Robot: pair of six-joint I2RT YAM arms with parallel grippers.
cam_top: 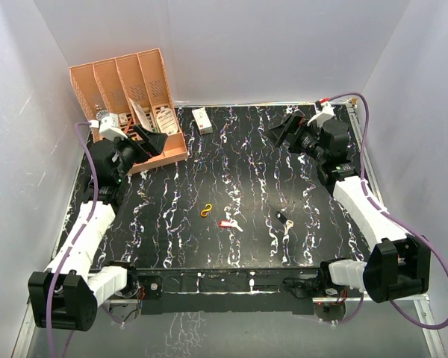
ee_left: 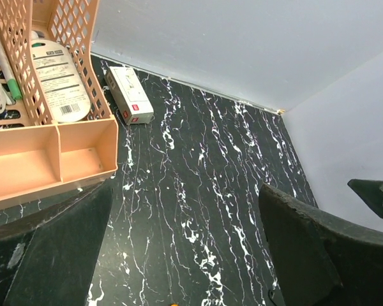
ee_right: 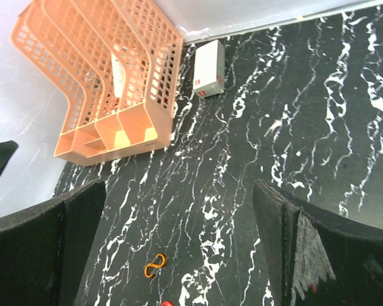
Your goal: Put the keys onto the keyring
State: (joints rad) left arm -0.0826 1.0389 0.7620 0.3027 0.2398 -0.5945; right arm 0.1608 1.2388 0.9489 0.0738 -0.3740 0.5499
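Observation:
The orange keyring (cam_top: 206,211) lies flat near the middle of the black marbled table (cam_top: 246,171). It also shows in the right wrist view (ee_right: 155,265). The red-headed key (cam_top: 228,224) lies just right of it; its red head peeks in at the right wrist view's bottom edge (ee_right: 166,303). The black-headed key (cam_top: 284,220) lies further right. My left gripper (cam_top: 151,139) is open and empty at the far left, by the organizer. My right gripper (cam_top: 290,128) is open and empty at the far right. Both are far from the keys.
An orange mesh desk organizer (cam_top: 131,93) with papers and pens stands at the back left; it also shows in the left wrist view (ee_left: 45,127). A small white box (cam_top: 202,120) lies behind the middle of the table. White walls enclose the table.

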